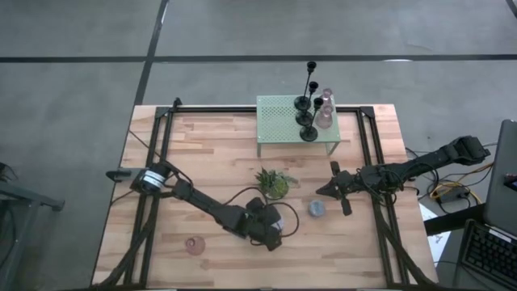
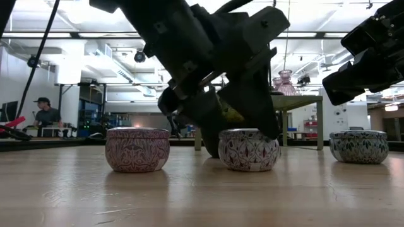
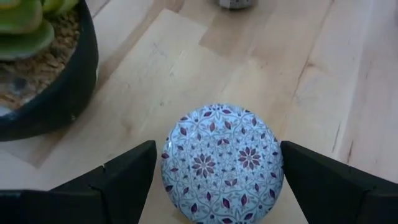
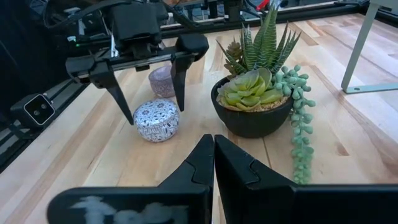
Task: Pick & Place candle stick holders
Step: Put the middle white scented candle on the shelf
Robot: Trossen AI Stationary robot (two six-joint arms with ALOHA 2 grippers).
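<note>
the left gripper (image 4: 152,78) is seen lowered over the lilac holder (image 3: 222,163), its two fingers (image 3: 115,180) spread wide on either side of the round patterned lid with a gap left on each side, so nothing is gripped. the lilac holder (image 4: 155,120) is set on the wooden table (image 1: 210,153) just in front of the potted plant (image 4: 255,99), on the near side of the pot, and in the low view it is seen resting flat on the boards under the gripper (image 2: 249,149). the pink holder (image 2: 137,149) is placed farther along the table's front edge, well apart from the plant and on the left arm's side (image 1: 195,243). the blue holder (image 1: 316,208) is found just beside the plant on its other side, and the right gripper (image 1: 338,189) is held near it, a little above the table, with its fingers (image 4: 199,165) pressed together and nothing between them. behind the plant, at the table's far edge, the green mesh rack (image 1: 279,121) is seen, and three black candlesticks (image 1: 308,105) are stood on it together with a clear pinkish glass holder (image 1: 325,113). in the low view a person (image 2: 45,113) is seen seated far off in the room beyond the table.
</note>
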